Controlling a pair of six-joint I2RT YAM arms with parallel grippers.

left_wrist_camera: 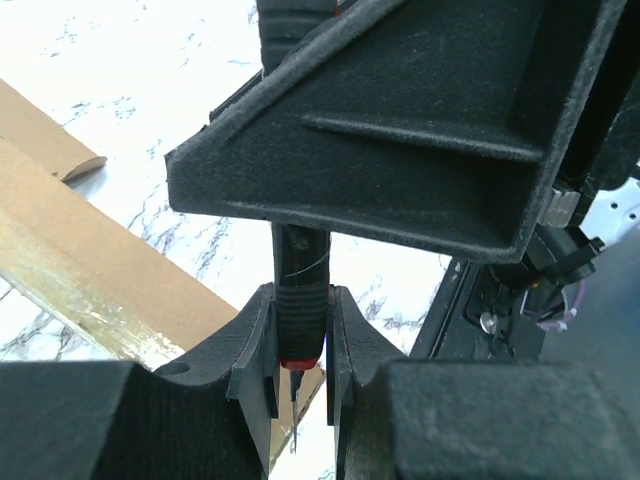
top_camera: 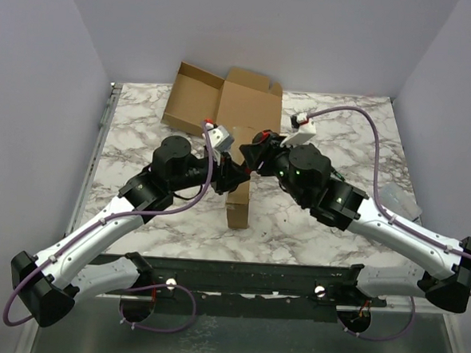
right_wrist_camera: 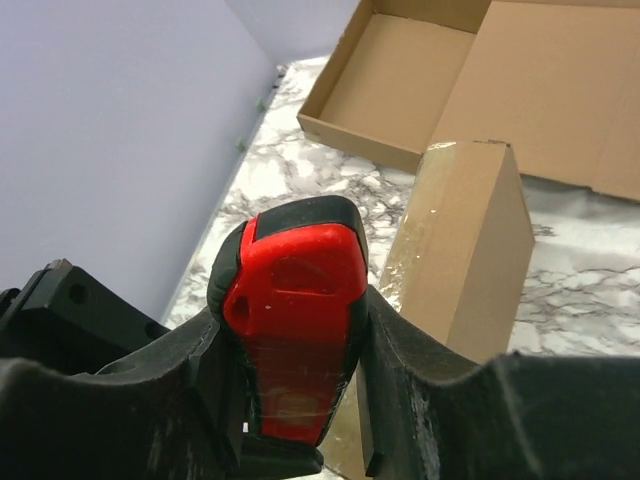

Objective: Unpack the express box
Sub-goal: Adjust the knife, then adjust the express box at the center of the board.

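Observation:
The express box [top_camera: 238,199] is a narrow brown carton, taped shut, lying on the marble table between the arms; it also shows in the right wrist view [right_wrist_camera: 470,250] and the left wrist view [left_wrist_camera: 90,270]. Above its middle both grippers meet on one red-and-black utility knife [right_wrist_camera: 300,270]. My left gripper [left_wrist_camera: 300,295] is shut on the knife's ribbed black front end [left_wrist_camera: 300,330], its thin blade pointing back toward the wrist. My right gripper [right_wrist_camera: 295,315] has its fingers pressed on both sides of the red handle. From above, the left gripper [top_camera: 237,170] and right gripper [top_camera: 257,150] nearly touch.
An opened flat cardboard box [top_camera: 224,100] with its lid folded back lies at the table's back, also seen in the right wrist view [right_wrist_camera: 390,80]. A pale wrapper [top_camera: 398,201] lies at the right edge. Lilac walls enclose the table on three sides.

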